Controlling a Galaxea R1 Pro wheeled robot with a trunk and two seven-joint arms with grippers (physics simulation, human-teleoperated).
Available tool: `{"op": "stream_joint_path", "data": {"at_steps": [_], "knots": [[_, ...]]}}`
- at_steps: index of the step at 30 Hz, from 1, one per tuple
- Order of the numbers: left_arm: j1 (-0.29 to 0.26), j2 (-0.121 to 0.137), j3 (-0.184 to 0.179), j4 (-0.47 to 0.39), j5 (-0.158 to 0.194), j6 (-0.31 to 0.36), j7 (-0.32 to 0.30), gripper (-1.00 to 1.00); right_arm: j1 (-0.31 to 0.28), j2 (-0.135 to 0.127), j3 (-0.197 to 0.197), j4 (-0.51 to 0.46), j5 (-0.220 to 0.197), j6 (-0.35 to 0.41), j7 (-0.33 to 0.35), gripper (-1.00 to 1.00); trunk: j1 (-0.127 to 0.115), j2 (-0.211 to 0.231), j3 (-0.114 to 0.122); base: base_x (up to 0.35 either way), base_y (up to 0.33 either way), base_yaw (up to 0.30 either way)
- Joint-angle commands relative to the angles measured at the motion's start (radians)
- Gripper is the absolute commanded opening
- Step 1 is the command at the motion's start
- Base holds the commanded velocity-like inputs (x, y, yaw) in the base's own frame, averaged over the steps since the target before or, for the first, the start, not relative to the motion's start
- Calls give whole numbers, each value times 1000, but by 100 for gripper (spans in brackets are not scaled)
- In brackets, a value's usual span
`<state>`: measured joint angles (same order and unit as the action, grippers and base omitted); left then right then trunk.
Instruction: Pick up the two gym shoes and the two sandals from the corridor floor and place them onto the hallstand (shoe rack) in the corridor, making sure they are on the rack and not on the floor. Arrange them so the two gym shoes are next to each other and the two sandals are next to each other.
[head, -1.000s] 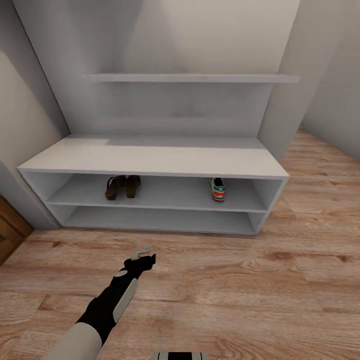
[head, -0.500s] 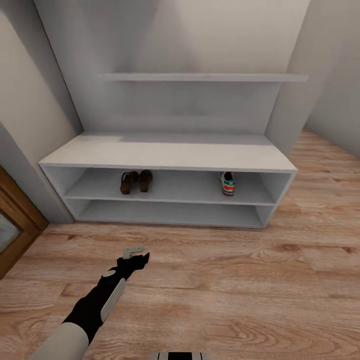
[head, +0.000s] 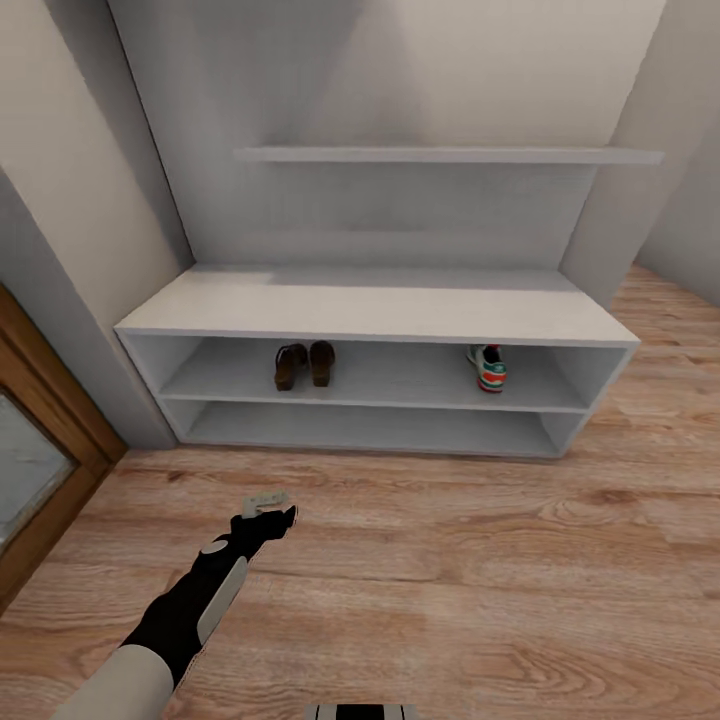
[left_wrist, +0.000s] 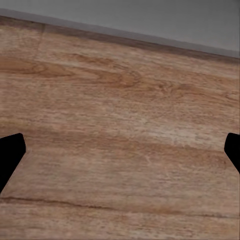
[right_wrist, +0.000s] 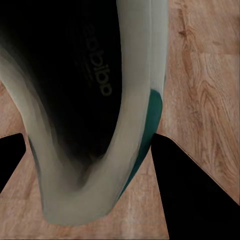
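- Both sandals (head: 305, 364) sit side by side on the upper open shelf of the hallstand (head: 380, 312), left of centre in the head view.
- One gym shoe (head: 489, 367) is on the same shelf, toward its right end, well apart from the sandals.
- The second gym shoe (right_wrist: 95, 115) is in the right gripper (right_wrist: 87, 175): the right wrist view looks straight into its dark opening, pale rim and a green patch close up, wooden floor (head: 450, 560) behind. The jaws stand either side of the shoe wall, so I read them as pinching it (contact itself not clearly visible).
- Left gripper (head: 268, 504) hangs over bare floor at lower left of the head view, short of the rack. In the left wrist view the fingertips (left_wrist: 11, 155) show at opposite frame edges, so the jaws are spread, with nothing between them.
- Step in hand, as I judge it: delivering the last shoe. Three of four are racked.
- Next move calls for bringing the right arm to the shelf's right end and setting the held shoe down just beside the racked gym shoe, fully on the board.
- Risk: nudging the racked shoe, or catching the shelf's front edge.
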<state>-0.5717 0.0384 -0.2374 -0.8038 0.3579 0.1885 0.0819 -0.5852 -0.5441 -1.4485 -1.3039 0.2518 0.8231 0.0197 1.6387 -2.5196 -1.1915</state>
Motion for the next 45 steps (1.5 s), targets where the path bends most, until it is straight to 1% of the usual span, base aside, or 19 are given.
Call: {"op": "stream_joint_path", "data": {"at_steps": [1,8,10,12,13,14,16,17,19,21,22,23,24,25,26,27,31,37,45], "knots": [[0,2,-7,-2,10,3,9,100,-1,0,0,-2,3,5,0,-100,0,0,-1,56,345,0],[-1,2,-9,-2,9,0,-1,100,-1,4,0,16,3,5,0,-100,0,0,-1,16,288,0],[-1,7,-9,-2,6,-5,-29,100,-1,20,1,44,3,5,0,-100,0,0,-1,3,83,0],[-1,24,-9,-1,6,-30,-74,100,-1,40,7,89,6,5,0,-100,0,0,-1,1,34,0],[0,39,-9,1,8,-54,-97,100,-2,51,26,122,12,5,0,-100,0,0,-1,1,17,0],[0,52,-9,9,9,-84,-113,100,-1,63,66,162,22,4,0,-100,0,0,-1,0,11,0],[1,69,-9,62,9,-164,-135,100,-1,117,247,272,45,4,0,-100,0,0,-1,0,5,0],[1,73,-8,95,8,-200,-141,100,-1,157,365,327,52,4,-1,-100,0,0,-1,0,2,0],[1,78,-7,122,8,-228,-146,100,-1,221,511,383,55,4,-4,-100,0,0,-1,0,1,0],[1,81,-8,136,7,-243,-149,100,-1,344,692,424,57,4,-9,-100,0,0,-1,0,0,0],[1,81,-8,137,7,-245,-149,100,-1,386,745,429,58,4,-11,-100,0,0,-1,0,0,0],[1,81,-9,138,7,-246,-149,100,-1,406,770,431,58,4,-12,-100,0,0,-1,0,0,0],[1,81,-9,139,7,-247,-149,100,-1,443,820,434,58,4,-13,-100,0,0,-1,0,0,0],[1,81,-9,139,7,-247,-150,100,-1,489,895,436,58,4,-15,-100,0,0,-1,0,0,0],[1,81,-9,140,7,-248,-154,100,-1,510,945,437,58,4,-15,-100,0,0,-1,0,0,0],[0,82,-8,141,8,-248,-214,100,-1,542,1068,437,57,8,-15,-100,0,0,-1,0,0,0],[1,91,-7,153,9,-248,-339,100,-1,554,1146,435,51,11,-12,-100,0,0,-1,0,0,0],[1,96,-7,229,5,-250,-357,100,-1,578,1155,436,50,12,-13,-100,0,0,-1,0,0,0],[1,102,-8,248,4,-287,-362,100,-11,589,1155,438,49,13,-14,-100,0,0,-1,0,0,0]]}}
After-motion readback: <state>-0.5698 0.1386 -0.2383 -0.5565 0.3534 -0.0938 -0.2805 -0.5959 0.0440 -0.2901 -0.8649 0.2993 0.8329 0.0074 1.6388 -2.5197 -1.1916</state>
